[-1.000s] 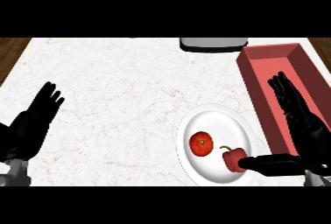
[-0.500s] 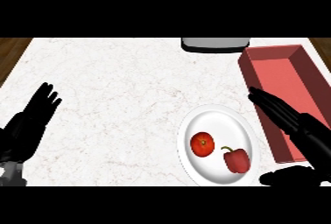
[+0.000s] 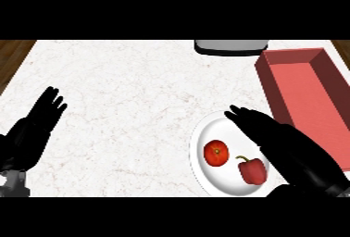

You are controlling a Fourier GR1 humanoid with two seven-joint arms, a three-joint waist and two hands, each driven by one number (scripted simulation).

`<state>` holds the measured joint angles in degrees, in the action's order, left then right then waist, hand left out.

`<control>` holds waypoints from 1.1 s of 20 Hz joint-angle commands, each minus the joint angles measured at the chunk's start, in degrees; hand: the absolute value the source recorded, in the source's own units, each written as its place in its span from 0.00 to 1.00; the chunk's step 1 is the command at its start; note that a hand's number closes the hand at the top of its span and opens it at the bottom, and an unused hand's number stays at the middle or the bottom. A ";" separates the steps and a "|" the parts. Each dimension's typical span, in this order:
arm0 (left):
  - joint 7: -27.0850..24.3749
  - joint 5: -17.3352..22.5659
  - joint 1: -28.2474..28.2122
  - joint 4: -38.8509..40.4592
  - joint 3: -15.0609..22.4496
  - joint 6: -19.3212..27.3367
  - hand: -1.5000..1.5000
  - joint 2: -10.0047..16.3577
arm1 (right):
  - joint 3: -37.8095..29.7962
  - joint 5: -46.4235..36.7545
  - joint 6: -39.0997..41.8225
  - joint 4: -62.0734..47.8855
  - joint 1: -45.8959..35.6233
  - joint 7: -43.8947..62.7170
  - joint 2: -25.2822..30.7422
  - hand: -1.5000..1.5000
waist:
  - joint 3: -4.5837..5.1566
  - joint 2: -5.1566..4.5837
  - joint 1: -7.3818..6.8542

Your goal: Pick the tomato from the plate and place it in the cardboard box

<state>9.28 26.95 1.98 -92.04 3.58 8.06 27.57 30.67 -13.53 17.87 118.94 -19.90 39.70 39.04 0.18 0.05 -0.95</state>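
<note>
My right hand [image 3: 287, 147] has swung left since half a second ago. Then it hung over the box [image 3: 304, 90]; now it lies over the plate's right side, with my straight fingers [image 3: 240, 112] pointing up and to the left. It is released and grasps nothing. A second ago my thumb reached to the red pepper [image 3: 253, 170]; now it sits low at the edge, apart from the pepper.

The tomato [image 3: 216, 152] has not moved and lies on the plate's left half, just beside the pepper. My left hand [image 3: 33, 132] rests open at the left, as before.

The counter [image 3: 137, 88] is pale marble with faint veins. Dark wood [image 3: 14, 51] shows at its far corners, and a grey object [image 3: 229, 46] sits at the far edge.
</note>
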 commanded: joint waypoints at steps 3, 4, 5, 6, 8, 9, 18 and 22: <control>3.07 -1.97 1.63 -1.48 -0.49 1.06 0.50 -1.33 | 1.33 1.37 6.60 -0.78 -1.47 10.59 -6.46 0.00 | -0.16 0.01 0.88; 2.99 -0.22 1.66 0.17 -2.17 -1.57 0.50 -0.25 | 1.43 2.11 8.49 -5.23 -6.88 13.12 -9.89 0.00 | -0.13 -0.07 0.48; 0.24 -1.67 -3.18 -2.41 -1.18 -1.15 0.50 -1.53 | 2.93 2.39 9.52 -0.59 -5.68 18.47 -10.34 0.00 | -0.12 0.07 0.47; 0.19 -3.61 0.22 0.95 -0.52 0.54 0.50 -3.49 | 2.02 3.01 10.96 1.16 -5.49 19.79 -10.81 0.00 | -0.13 0.02 0.89; 0.40 -2.02 -2.46 -1.72 -2.09 -2.86 0.50 -2.19 | 2.86 -1.87 9.49 -7.00 -3.46 11.30 -11.98 0.00 | -0.17 -0.05 0.50; 1.25 -1.07 2.02 3.03 -4.37 -3.73 0.50 -1.50 | 2.19 -1.35 11.00 -5.86 -3.11 12.56 -11.43 0.00 | -0.16 -0.08 0.85; 3.90 -5.45 -2.07 -3.10 -5.59 -3.68 0.50 -4.17 | -2.57 -7.04 14.79 -12.97 -3.41 4.85 -18.18 0.00 | -0.18 -0.03 0.61; 3.29 -6.86 -1.94 -2.67 -5.56 -4.52 0.50 -6.34 | 1.23 -14.28 11.92 -9.68 1.73 3.09 -20.80 0.00 | -0.19 -0.01 0.80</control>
<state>11.44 21.18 0.41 -93.31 -1.46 3.80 22.21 29.31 -21.85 31.58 109.29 -21.47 45.40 21.03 0.01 0.03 -0.20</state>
